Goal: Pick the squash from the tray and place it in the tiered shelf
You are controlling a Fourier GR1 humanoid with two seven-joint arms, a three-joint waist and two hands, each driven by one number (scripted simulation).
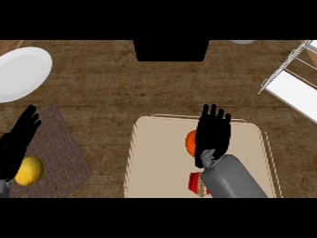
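Observation:
An orange squash [190, 142] lies on the beige tray [154, 158] and is mostly hidden under my right hand [212, 132]. That hand hovers over it with fingers straight and pointing to the far side, open. Whether it touches the squash I cannot tell. The white tiered shelf [305, 90] with its wire rails stands at the far right. My left hand [16, 137] rests open at the left edge, fingers up, over a brown mat [68, 153].
A yellow round fruit [29, 170] lies on the mat beside my left hand. A red item [196, 182] sits on the tray near my right forearm. A white plate [16, 74] is at the far left, a dark box [171, 49] at the far middle.

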